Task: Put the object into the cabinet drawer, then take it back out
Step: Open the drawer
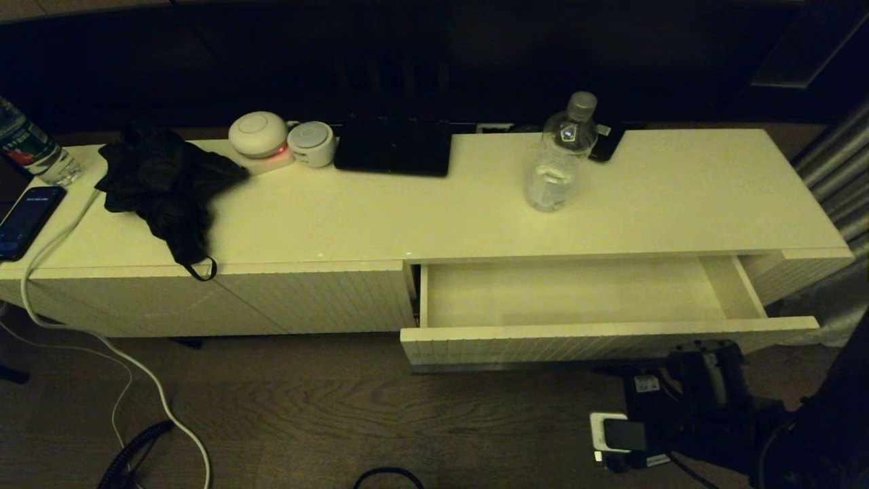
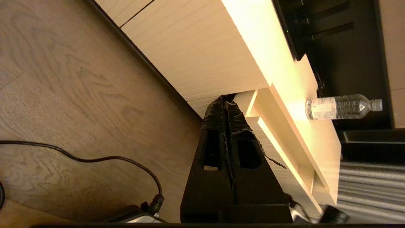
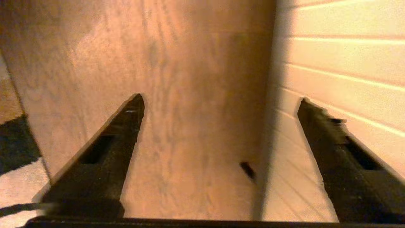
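The clear water bottle (image 1: 560, 156) with a grey-white cap stands upright on the white cabinet top (image 1: 679, 197), behind the drawer; it also shows in the left wrist view as the bottle (image 2: 341, 108). The cabinet drawer (image 1: 597, 337) is pulled out, its white inside bare. My right gripper (image 3: 221, 101) is open with nothing in it, low in front of the ribbed drawer front (image 3: 341, 63), above the wood floor. The right arm (image 1: 706, 397) shows just below the drawer's front. My left gripper (image 2: 225, 101) is shut and empty, out to the left of the drawer, and hidden from the head view.
On the cabinet's left part lie a black cloth (image 1: 163, 183), two white round devices (image 1: 258, 134), a black flat slab (image 1: 394, 147), a phone (image 1: 27, 219) and a red-green labelled bottle (image 1: 27, 146). A white cable (image 1: 88, 339) runs down to the floor. A curtain (image 1: 838, 170) hangs at the right.
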`<state>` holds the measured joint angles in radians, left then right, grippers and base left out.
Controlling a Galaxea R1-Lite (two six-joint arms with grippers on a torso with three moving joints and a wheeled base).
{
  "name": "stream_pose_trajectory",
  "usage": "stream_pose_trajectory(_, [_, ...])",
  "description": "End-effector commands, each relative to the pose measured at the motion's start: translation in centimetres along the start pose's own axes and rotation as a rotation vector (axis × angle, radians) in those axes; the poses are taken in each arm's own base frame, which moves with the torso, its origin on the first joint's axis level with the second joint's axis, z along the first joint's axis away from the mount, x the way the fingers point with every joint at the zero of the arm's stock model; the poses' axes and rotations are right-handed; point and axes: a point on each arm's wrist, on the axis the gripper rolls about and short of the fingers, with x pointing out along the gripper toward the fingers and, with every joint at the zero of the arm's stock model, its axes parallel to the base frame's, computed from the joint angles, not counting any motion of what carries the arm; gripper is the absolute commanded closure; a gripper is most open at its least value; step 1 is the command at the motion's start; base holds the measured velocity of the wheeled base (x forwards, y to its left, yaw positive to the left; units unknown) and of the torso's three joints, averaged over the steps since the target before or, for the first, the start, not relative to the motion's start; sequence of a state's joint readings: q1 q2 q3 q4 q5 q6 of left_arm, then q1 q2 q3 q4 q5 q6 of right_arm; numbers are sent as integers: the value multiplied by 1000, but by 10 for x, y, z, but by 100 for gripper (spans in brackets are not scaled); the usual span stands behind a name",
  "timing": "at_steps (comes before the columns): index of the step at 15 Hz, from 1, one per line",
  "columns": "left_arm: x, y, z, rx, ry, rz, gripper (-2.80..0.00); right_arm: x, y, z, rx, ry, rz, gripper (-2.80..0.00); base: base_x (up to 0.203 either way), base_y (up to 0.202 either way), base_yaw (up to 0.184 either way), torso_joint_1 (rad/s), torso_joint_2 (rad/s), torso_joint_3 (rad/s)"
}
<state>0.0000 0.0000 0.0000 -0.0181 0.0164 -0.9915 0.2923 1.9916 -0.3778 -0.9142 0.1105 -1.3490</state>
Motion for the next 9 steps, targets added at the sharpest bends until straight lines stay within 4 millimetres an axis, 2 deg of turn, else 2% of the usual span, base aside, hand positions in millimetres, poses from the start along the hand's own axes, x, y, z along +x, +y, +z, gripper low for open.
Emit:
stream_pose_trajectory(1, [0,0,0,-6,-1,-1,0,-40,-19,11,-22,-29,-126,0,0,0,0,0,0,0])
stream_pose_trajectory(6, [0,0,0,-6,-1,-1,0,-119,-29,17,0,18,-219,0,0,0,0,0,0,0])
stream_pose_trajectory(8, [0,0,0,-6,-1,-1,0,-148,-29,20,9,46,-195,0,0,0,0,0,0,0])
stream_pose_trajectory(9, [0,0,0,-6,-1,-1,0,-159,-36,22,16,56,-181,0,0,0,0,0,0,0])
